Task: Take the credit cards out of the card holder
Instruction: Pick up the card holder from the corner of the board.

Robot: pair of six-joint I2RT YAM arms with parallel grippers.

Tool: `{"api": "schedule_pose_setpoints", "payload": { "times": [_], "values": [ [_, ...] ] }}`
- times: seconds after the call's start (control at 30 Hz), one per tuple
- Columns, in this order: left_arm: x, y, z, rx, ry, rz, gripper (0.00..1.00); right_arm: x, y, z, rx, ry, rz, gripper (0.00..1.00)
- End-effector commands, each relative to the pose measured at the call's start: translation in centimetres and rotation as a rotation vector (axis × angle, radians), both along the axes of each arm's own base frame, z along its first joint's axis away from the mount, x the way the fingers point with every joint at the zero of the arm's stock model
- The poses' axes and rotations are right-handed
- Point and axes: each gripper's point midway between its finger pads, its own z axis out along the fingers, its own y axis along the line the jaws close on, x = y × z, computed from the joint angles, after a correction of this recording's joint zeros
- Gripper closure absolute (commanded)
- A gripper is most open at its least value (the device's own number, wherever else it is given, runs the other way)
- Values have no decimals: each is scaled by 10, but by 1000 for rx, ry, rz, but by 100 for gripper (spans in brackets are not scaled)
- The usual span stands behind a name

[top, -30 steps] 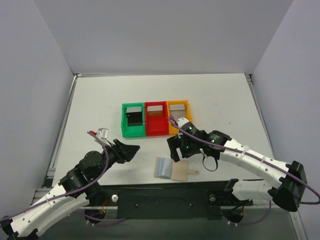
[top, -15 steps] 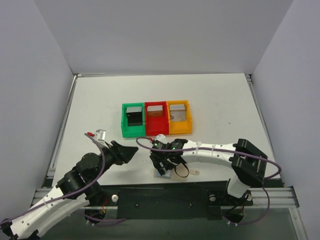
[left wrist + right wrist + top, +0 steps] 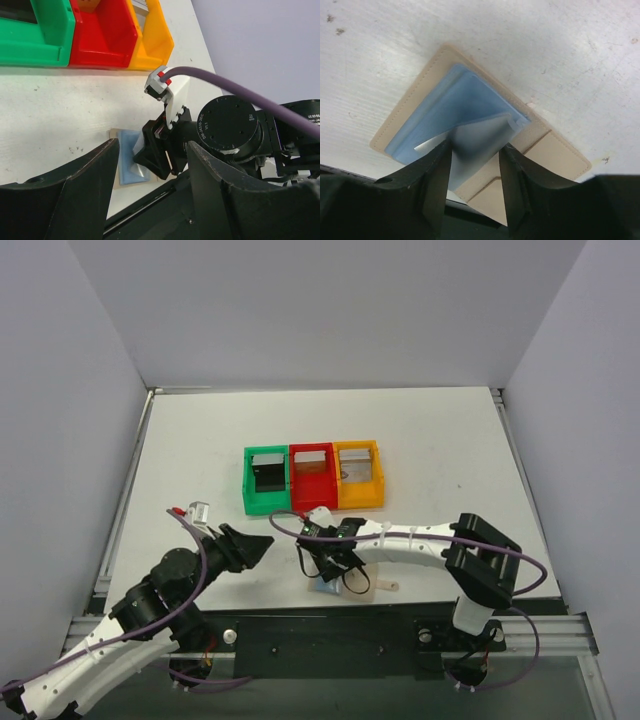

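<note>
Under right pincer point(image 3: 475, 150) | card holder point(image 3: 560, 152) open; clear plastic flap between fingers point(image 3: 436, 177)

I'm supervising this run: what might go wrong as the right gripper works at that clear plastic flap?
The left gripper hangs open, off the card holder, so the holder may lift or slide with the flap. The right gripper straddles the clear flap of the blue pocket and might pinch both.
</note>
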Motion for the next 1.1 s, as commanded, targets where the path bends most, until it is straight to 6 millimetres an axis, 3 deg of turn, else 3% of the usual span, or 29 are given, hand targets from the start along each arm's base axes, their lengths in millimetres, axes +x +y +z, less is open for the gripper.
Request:
{"api": "schedule_pose_setpoints", "payload": {
  "times": [0.0,0.27,0.33,0.6,0.7,0.77,0.8,0.93,1.07],
  "values": [
    [2,1,0,-11,-1,16,34,11,-21,5,4,-37,-44,65],
    [2,-9,-5,-25,19,-17,34,35,-19,26,155,-60,-19,87],
    [2,-12,-7,-22,25,-26,34,38,-18,33,196,-69,-16,99],
    [2,-18,-13,-24,45,-43,34,36,-20,35,302,-6,-93,100],
    [2,-21,-18,-18,52,-50,34,36,-31,28,285,-4,-123,95],
    [3,-23,-20,-12,59,-54,34,36,-39,24,266,-6,-135,85],
    [3,-24,-20,-11,59,-57,34,35,-43,22,256,-5,-139,74],
    [4,-25,-23,-2,65,-59,34,40,-62,22,194,-50,-176,57],
    [5,-25,-23,-1,66,-54,34,46,-71,39,179,-121,-178,51]
  ]
}}
